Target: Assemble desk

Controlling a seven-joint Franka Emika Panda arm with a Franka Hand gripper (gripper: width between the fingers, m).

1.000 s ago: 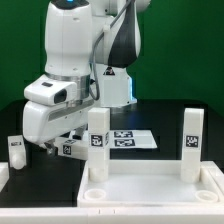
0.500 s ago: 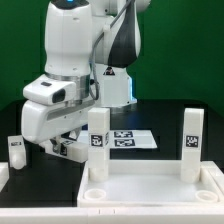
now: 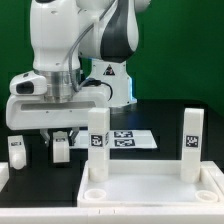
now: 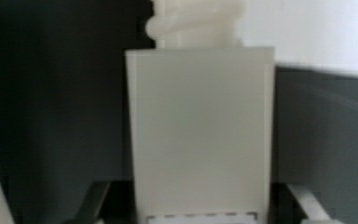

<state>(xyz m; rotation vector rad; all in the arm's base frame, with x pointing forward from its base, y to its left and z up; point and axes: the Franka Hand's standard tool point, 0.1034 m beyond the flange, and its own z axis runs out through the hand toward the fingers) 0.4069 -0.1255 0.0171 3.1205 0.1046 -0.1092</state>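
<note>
A short chunky white plastic leg (image 3: 62, 149) is clamped between the 2 fingers (image 4: 105, 205) of the pincer (image 3: 62, 138), which is closed part-way, only as far as the leg's flat sides allow. In the wrist view this leg fills the middle of the frame, and its ribbed screw end (image 4: 194, 25) points away from the pincer. In the exterior view it is held flat below the white robot arm (image 3: 60, 60), over the black worktop (image 3: 45, 190); whether it touches the worktop cannot be told.

The wide flat white plastic tabletop panel (image 3: 145, 195) lies on the worktop toward the exterior view's right. 2 more white legs are set upright on it, each tagged with a black-and-white square: one (image 3: 97, 140) at its left side, one (image 3: 192, 140) at its right. The marker board (image 3: 130, 139) is seen flat between them, behind the panel. A 4th leg (image 3: 17, 150) lies on the worktop at the exterior view's left, apart from the clamped one.
</note>
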